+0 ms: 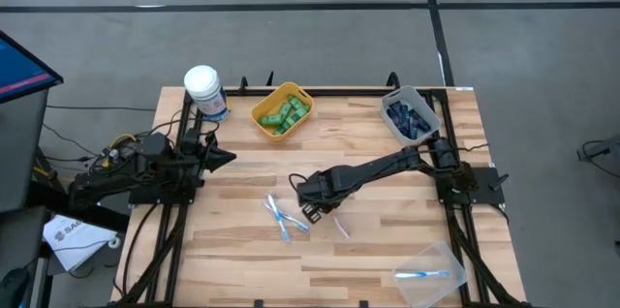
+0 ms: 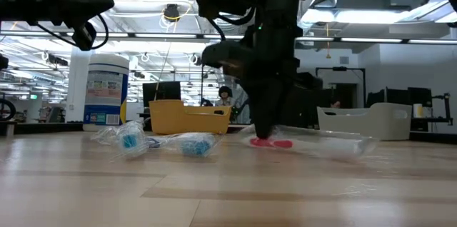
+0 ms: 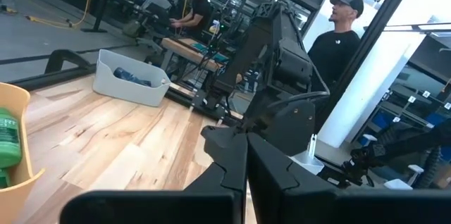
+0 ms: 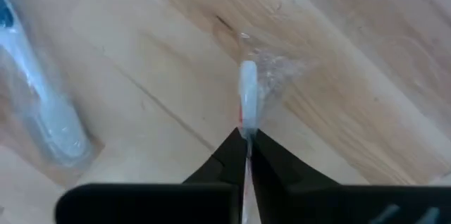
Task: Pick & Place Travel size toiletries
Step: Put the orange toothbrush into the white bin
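My right gripper (image 1: 315, 197) points down at the table's middle, shut on a wrapped white toothbrush with a pink accent (image 2: 272, 142). Two blue-accented toothbrushes in clear wrap (image 1: 286, 217) lie on the wood just left of it; one of them (image 4: 44, 104) shows in the right wrist view. Green bottles fill a yellow bin (image 1: 283, 111), and navy tubes lie in a grey bin (image 1: 407, 117). My left gripper (image 1: 228, 158) waits shut and level at the left side, holding nothing. My right gripper pinches the pink-accented toothbrush between its two fingertips (image 4: 232, 150), through the clear wrap, near the pink end. The fingers come from above and close across the thin white shaft (image 4: 247, 94). The toothbrush lies on the table, its wrapper stretching toward the right (image 2: 335, 143).
A large white-lidded canister (image 1: 203, 88) stands at the far left corner. A clear bin (image 1: 433, 274) holding a blue toothbrush sits at the near right corner. Bare wood (image 1: 232, 250) spreads along the near left. People show in the room behind the table.
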Robot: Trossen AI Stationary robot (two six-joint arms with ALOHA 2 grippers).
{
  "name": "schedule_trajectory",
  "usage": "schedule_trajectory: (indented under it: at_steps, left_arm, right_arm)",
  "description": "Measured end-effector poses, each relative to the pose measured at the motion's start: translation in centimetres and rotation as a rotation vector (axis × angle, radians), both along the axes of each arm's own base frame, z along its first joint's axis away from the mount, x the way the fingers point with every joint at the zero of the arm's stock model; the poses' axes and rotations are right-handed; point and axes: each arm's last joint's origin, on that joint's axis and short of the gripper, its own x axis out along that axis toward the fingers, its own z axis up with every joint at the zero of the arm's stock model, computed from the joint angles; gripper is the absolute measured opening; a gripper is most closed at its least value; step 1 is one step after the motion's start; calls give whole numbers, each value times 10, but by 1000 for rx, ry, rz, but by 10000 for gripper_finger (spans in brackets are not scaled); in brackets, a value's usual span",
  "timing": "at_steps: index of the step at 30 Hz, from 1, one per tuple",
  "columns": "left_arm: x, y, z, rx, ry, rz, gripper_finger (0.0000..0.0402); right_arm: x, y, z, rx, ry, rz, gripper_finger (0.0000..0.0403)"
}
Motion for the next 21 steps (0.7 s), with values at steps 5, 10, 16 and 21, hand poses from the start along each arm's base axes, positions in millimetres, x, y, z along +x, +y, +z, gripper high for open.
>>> schedule_trajectory:
  at_steps: [5,10,16,21]
  left_arm:
    - [0,0,0,0,0,0,1]
    - [0,0,0,0,-1,-3,1]
    - [0,0,1,1,-1,-12,1]
    - [0,-1,1,1,-1,-22,1]
  right_arm:
    - [0,9,27,-10,-4,105,3]
    - [-13,34,78,-14,-61,244,1]
    - [-76,87,134,-37,-56,451,0]
    - [-138,138,157,-75,-16,677,0]
